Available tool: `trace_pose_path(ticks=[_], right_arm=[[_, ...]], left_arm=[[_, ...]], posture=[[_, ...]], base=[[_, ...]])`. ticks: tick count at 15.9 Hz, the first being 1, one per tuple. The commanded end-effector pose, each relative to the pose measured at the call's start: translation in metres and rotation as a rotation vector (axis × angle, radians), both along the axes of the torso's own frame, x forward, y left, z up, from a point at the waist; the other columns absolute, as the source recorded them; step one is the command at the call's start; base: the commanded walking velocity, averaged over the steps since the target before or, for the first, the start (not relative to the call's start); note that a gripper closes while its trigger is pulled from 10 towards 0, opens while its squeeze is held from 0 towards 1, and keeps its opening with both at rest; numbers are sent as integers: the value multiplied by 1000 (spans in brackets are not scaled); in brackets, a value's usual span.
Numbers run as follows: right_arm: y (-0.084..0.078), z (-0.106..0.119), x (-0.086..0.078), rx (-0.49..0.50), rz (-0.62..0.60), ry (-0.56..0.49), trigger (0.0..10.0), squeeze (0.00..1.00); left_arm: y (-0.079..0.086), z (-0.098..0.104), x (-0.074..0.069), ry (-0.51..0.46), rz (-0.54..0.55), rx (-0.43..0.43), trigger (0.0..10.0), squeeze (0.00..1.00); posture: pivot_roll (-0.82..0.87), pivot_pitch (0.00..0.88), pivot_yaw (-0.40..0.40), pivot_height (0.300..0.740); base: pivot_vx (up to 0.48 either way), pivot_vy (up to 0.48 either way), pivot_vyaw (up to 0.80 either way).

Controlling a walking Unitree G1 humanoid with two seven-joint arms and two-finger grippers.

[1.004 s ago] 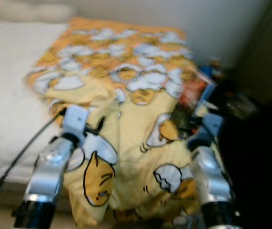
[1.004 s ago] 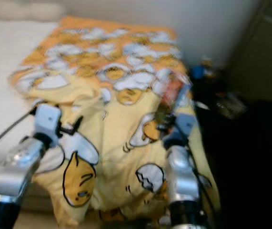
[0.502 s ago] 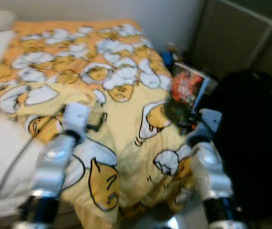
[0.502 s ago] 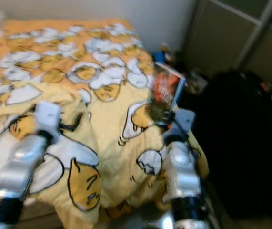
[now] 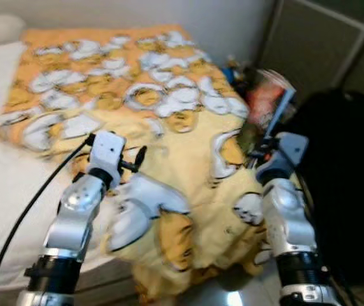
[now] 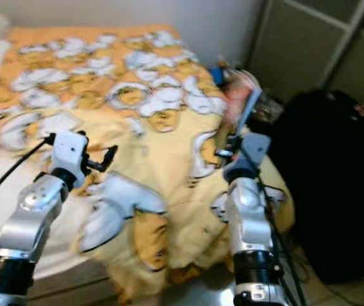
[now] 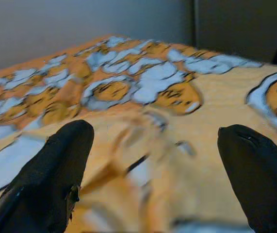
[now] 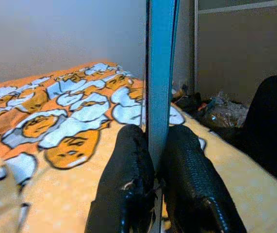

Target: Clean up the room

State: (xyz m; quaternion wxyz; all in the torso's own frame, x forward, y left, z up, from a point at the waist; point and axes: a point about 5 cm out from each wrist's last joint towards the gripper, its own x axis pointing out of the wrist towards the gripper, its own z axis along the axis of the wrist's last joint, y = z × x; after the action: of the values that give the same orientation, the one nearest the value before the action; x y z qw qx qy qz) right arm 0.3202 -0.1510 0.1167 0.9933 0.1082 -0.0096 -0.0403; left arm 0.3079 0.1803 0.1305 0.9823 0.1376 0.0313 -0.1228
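Between right fingers [image 8: 128, 194], upright book [image 8: 160, 73]

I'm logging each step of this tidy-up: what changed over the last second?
The camera swung, so the whole scene shifted. The right pincer kept its grip on the book and carried it along, still nearly upright. The left pincer stayed open above the blanket's rumpled near edge. The blanket still lies spread on the bed.

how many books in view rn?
1. The book is clamped upright in the right gripper, above the blanket's right edge. More could be hidden in the dark clutter by the wall.
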Motion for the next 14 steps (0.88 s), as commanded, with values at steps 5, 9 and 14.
trace_pose_path(ticks=[5, 9, 14], right_arm=[[9, 17, 1, 1, 45, -73, 10000, 0], [11, 18, -1, 11, 61, -81, 10000, 0], [10, 18, -1, 2, 60, -80, 10000, 0]], left_arm=[[2, 4, -2, -7, 9, -4, 10000, 918], [2, 3, -3, -3, 12, -9, 10000, 922], [0, 2, -3, -2, 13, -12, 10000, 918]], posture=[[19, 0, -16, 740], [22, 0, -21, 740], [15, 0, -19, 740]], base=[[0, 342, 0], [0, 350, 0], [0, 350, 0]])
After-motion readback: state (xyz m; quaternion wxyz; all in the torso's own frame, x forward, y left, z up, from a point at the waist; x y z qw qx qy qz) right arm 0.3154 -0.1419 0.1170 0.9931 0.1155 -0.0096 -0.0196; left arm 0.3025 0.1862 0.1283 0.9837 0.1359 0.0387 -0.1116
